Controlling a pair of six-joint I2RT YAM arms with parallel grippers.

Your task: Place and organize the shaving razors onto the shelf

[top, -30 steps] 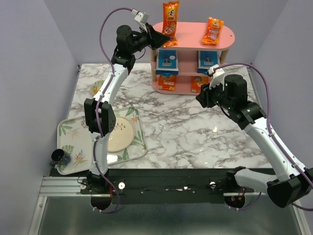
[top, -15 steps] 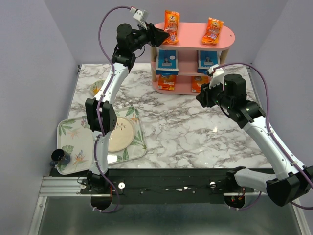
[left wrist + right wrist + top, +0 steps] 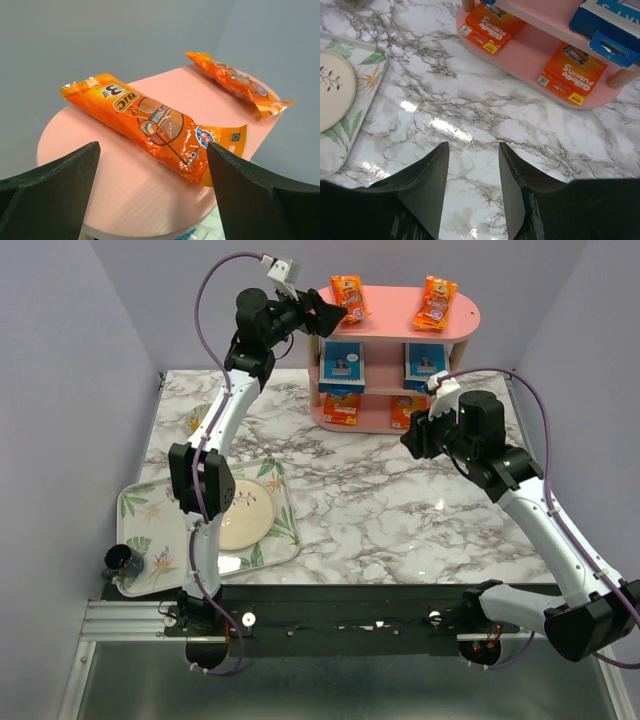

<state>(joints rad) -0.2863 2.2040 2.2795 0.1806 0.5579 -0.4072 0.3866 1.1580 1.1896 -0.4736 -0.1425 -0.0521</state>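
The pink three-tier shelf (image 3: 395,308) stands at the back of the marble table. Two orange razor packets (image 3: 349,295) (image 3: 436,300) lie flat on its top board. Two blue cards (image 3: 343,361) (image 3: 426,361) stand on the middle tier, and two orange packs (image 3: 341,408) (image 3: 408,412) lie on the bottom one. My left gripper (image 3: 328,312) hovers open at the top board's left end. In the left wrist view the near packet (image 3: 150,122) lies free just beyond the left gripper (image 3: 152,150). My right gripper (image 3: 413,440) is open and empty above bare marble before the shelf, as the right wrist view also shows of this gripper (image 3: 472,147).
A floral tray (image 3: 150,540) with a round plate (image 3: 245,515) sits at the near left, a small dark cup (image 3: 125,560) at its corner. A small floral dish (image 3: 197,420) lies by the left wall. Purple walls close in the table.
My left gripper opened and let go of the orange packet, which went from upright to lying flat on the top board. The right arm stayed put.
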